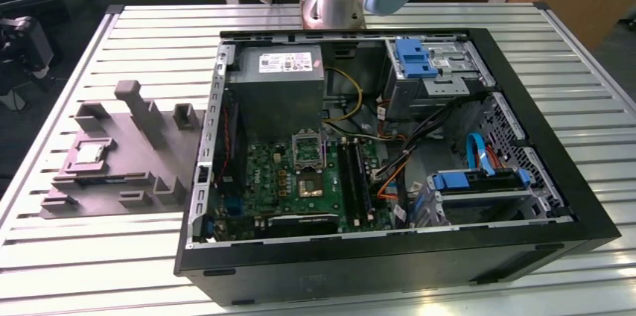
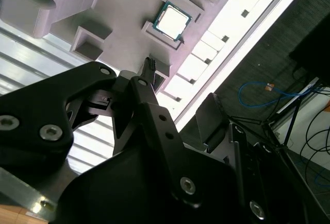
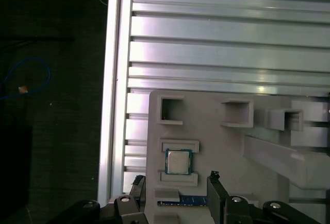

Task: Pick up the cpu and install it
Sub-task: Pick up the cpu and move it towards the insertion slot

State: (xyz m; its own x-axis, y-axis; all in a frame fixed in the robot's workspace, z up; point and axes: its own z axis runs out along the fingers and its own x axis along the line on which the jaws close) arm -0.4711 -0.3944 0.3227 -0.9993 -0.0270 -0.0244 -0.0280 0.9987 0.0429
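The cpu (image 3: 178, 161) lies flat, silver top up, in a square pocket of the grey tray (image 3: 216, 147) on the slatted bench (image 3: 221, 54). The fingers (image 3: 215, 183) hover near it, partly open and holding nothing. In the exterior view, the tray sits to the left of the computer case (image 1: 398, 275). The power supply (image 1: 283, 96) carries a white label, its print too small to read.

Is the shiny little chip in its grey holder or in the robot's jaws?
In the grey holder: the cpu lies flat in its pocket, and the gripper is open, empty.
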